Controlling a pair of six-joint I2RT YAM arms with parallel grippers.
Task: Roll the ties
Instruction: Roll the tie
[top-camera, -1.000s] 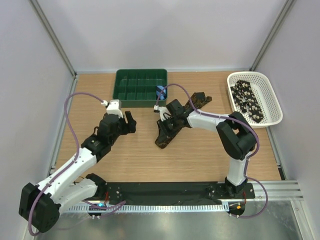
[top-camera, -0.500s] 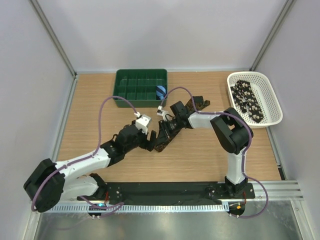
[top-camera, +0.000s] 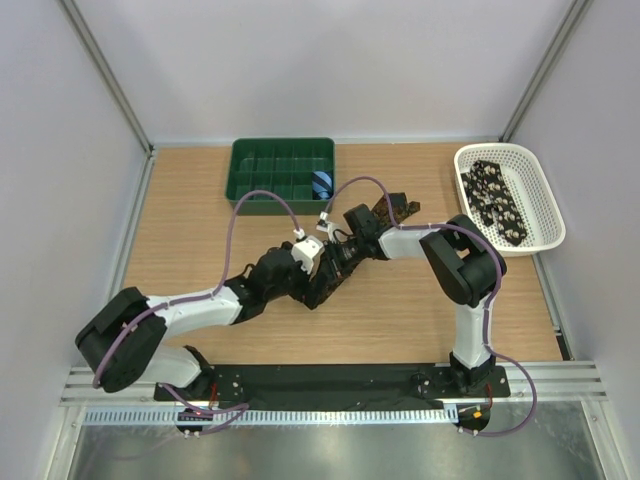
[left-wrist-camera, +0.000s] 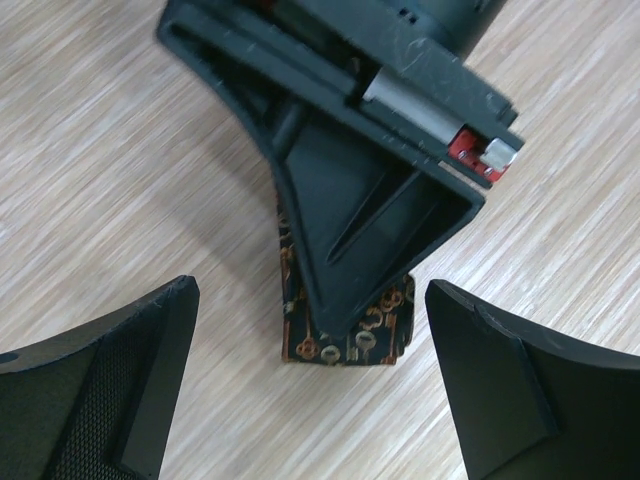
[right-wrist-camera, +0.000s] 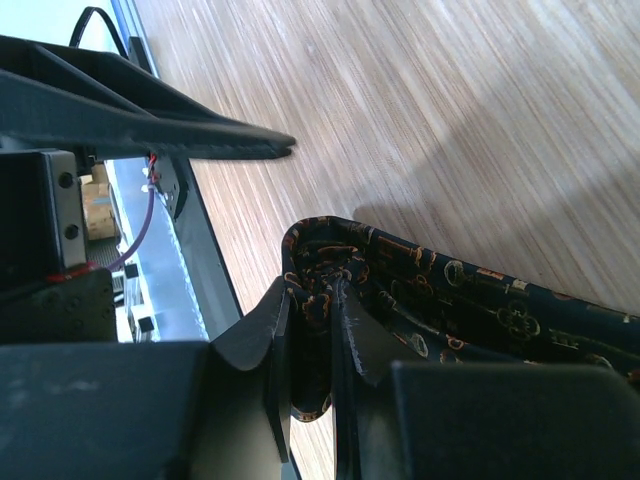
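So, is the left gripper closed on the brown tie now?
No, the left gripper stands wide open, one finger on each side of the brown tie, neither touching it.

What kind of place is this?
Probably a robot test cell in a lab: two arms bolted at the edge of a wooden table, plain white walls around it, and a basket of ties.

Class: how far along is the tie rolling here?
Looks partway along: one small blue roll sits in the green compartment tray. In hand: the right gripper pinches the folded end of a dark brown patterned necktie; the open left gripper faces it. Left: rolling it, plus black spotted ties in the white basket.
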